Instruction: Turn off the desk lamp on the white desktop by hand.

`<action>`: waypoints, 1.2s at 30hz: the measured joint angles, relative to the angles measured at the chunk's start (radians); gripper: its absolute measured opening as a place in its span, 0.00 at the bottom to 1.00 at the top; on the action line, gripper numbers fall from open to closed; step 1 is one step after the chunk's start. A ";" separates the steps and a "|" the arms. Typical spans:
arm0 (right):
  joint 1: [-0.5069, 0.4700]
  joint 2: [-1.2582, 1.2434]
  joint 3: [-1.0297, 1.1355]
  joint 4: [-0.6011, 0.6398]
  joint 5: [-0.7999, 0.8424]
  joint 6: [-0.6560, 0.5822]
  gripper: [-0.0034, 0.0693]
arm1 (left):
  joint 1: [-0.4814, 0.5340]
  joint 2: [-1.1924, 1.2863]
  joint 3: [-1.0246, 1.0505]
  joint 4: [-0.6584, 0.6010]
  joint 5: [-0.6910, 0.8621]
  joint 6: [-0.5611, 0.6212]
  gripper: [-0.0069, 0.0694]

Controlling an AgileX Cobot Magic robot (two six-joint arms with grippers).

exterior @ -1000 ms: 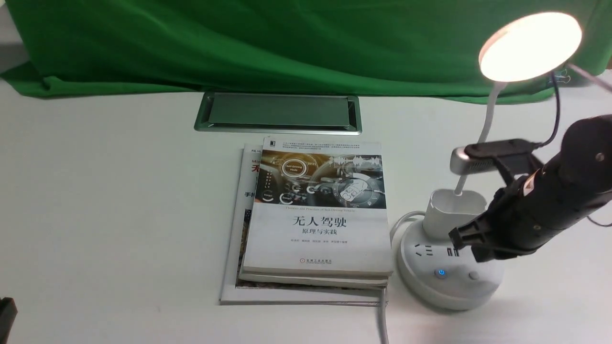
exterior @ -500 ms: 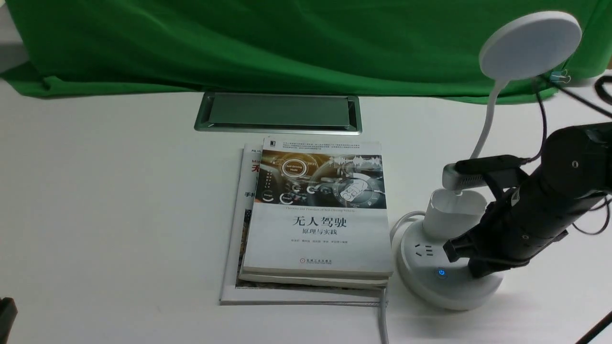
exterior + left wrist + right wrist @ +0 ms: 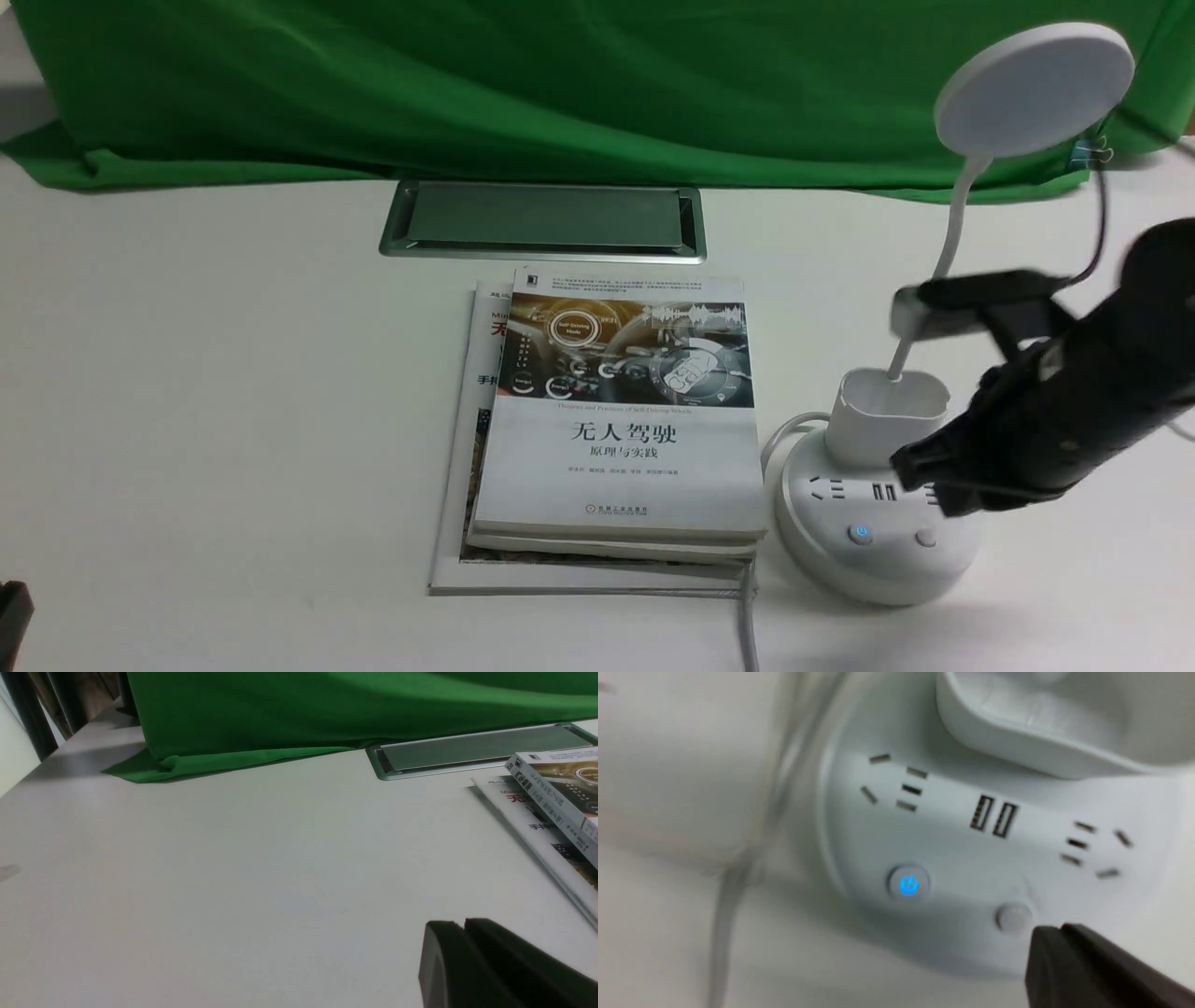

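The white desk lamp stands at the right of the white desktop (image 3: 233, 392). Its disc head (image 3: 1032, 89) is dark. A thin neck (image 3: 954, 233) runs down into the cup holder (image 3: 885, 415) on the round base (image 3: 822, 560). The base carries a blue-lit button (image 3: 861, 534) and a plain button (image 3: 925, 539). My right gripper (image 3: 920, 483) is shut and empty, hovering just above the plain button without touching it. In the right wrist view its tip (image 3: 1052, 933) is beside the plain button (image 3: 1013, 916); the blue button (image 3: 908, 885) glows. My left gripper (image 3: 460, 926) is shut over bare desktop.
A stack of books (image 3: 616, 429) lies just left of the lamp base, with the lamp's white cord (image 3: 747, 625) running along its front corner. A silver-framed grey cable hatch (image 3: 541, 219) sits behind the books. Green cloth (image 3: 560, 84) covers the back.
The lamp head was lit a second ago and is dark now. My right gripper dropped onto the plain button, then rose up and to the right, uncovering it.
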 joint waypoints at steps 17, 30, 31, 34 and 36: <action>0.076 -0.515 0.232 0.000 0.006 0.030 0.10 | 0.000 0.000 0.000 0.000 0.000 -0.001 0.12; 0.031 -0.786 0.318 -0.017 -0.247 -0.101 0.10 | 0.000 0.000 0.000 0.000 0.000 -0.001 0.12; 0.012 -0.815 0.343 -0.019 -0.268 -0.109 0.10 | 0.000 0.000 0.000 0.000 0.000 -0.001 0.12; -0.048 -0.953 0.461 -0.026 -0.355 -0.121 0.10 | 0.000 0.000 0.000 0.000 0.000 -0.001 0.12; -0.107 -1.089 0.607 -0.034 -0.458 -0.160 0.10 | 0.000 0.000 0.000 0.000 0.000 0.000 0.12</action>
